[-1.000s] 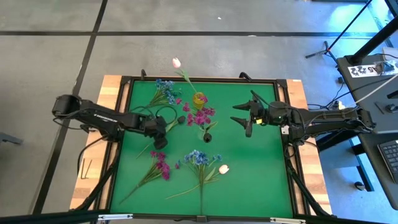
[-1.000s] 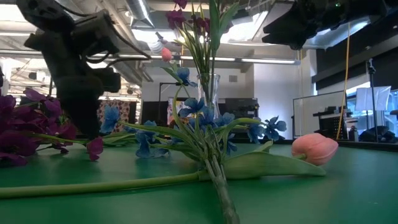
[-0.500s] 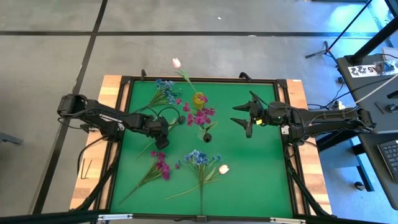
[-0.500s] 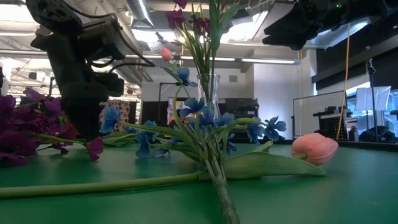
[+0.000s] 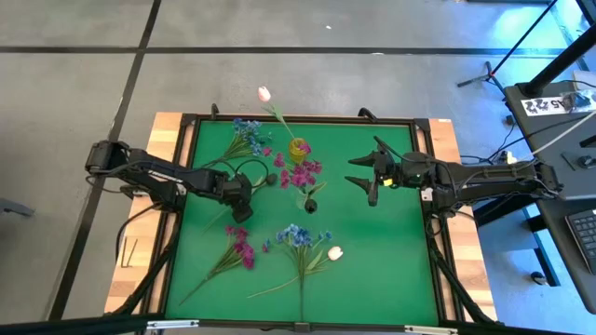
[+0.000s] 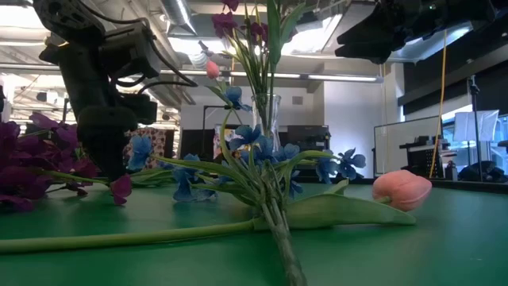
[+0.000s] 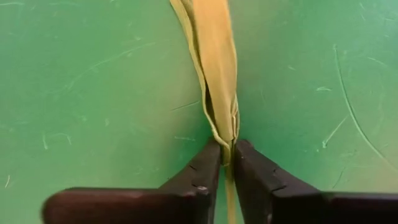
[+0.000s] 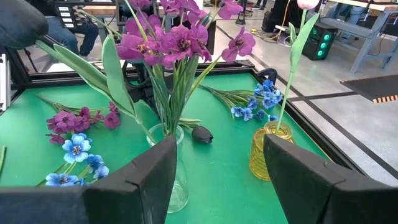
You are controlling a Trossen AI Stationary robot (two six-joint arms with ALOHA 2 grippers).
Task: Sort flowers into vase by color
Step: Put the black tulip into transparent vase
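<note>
Two grippers: L gripper (image 7: 227,163) clamped on green stem (image 7: 217,68) at mat (image 5: 391,261); R gripper (image 8: 217,168) spread wide, holds nothing, facing clear vase (image 8: 168,168).

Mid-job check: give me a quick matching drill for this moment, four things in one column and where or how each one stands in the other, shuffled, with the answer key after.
Things:
1. left gripper
2. right gripper
3. yellow vase
4. clear vase

States:
A. holds magenta flowers
B. open, hanging above the mat to the right of the vases
C. holds one pink tulip
D. shut on a green stem lying on the mat

Pairs: 1-D, 2-B, 3-C, 4-A
</note>
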